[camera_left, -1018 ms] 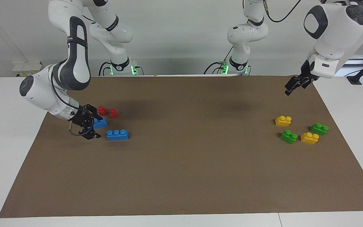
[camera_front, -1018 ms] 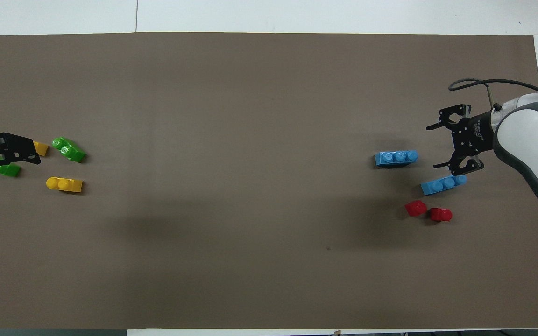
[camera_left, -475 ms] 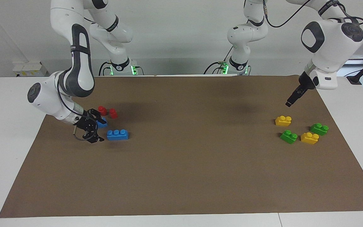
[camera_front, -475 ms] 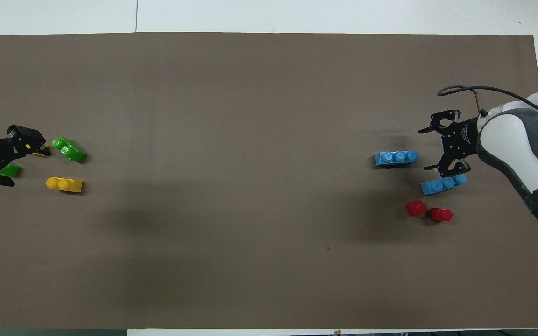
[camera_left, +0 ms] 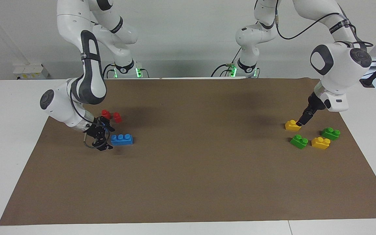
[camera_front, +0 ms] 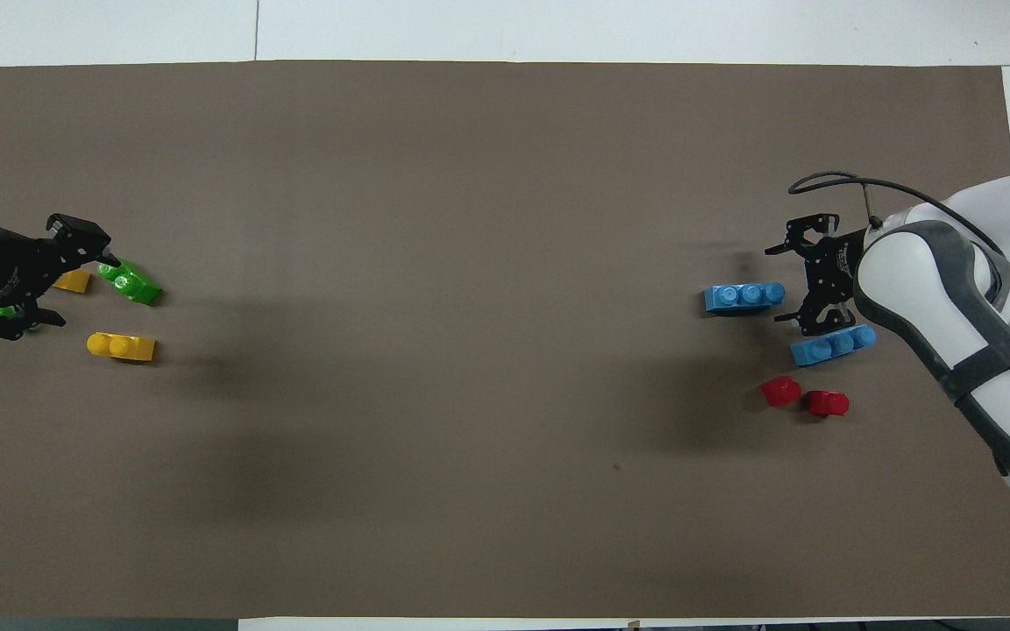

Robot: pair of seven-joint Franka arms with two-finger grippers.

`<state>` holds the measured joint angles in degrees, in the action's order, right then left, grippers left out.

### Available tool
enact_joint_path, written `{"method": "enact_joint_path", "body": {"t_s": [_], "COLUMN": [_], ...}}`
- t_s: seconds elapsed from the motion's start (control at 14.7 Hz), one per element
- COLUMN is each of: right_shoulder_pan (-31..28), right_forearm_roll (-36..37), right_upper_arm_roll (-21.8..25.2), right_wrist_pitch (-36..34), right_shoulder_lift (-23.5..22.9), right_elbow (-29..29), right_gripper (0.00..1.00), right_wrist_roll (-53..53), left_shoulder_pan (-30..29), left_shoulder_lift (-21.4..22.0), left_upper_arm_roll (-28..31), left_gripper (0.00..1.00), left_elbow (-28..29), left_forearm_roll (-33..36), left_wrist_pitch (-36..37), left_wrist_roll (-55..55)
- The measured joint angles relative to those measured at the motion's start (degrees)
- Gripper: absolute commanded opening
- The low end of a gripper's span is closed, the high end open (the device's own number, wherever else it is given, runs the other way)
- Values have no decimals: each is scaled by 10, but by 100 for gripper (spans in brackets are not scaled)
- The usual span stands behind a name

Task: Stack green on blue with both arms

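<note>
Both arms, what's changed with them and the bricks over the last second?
The right gripper has come down beside the blue brick, open, holding nothing. The left gripper has come down partway over a yellow brick near the green brick, also empty. No brick has moved.
</note>
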<state>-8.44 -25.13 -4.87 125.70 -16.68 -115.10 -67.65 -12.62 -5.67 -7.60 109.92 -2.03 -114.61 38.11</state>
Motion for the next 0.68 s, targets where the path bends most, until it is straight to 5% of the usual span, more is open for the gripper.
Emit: {"method": "enact_joint_path", "body": {"t_s": [0.41, 0.68], "right_shoulder_pan": [3, 3], "right_forearm_roll": [-23, -41], "right_upper_arm_roll": [0, 0], "right_wrist_pitch": [44, 50], "right_shoulder_lift": [-1, -1], "right_elbow": [-33, -42], "right_gripper": [94, 32], "right_wrist_roll": [10, 27], "left_shoulder_pan": [-7, -8], "left_shoulder_lift": [-42, -66], "left_upper_arm_roll": [1, 1], "left_gripper": [100, 100], "left_elbow": [-13, -25], "left_forearm_roll": [-1, -1], "left_wrist_pitch": [-43, -66], "left_wrist_roll": [7, 17]}}
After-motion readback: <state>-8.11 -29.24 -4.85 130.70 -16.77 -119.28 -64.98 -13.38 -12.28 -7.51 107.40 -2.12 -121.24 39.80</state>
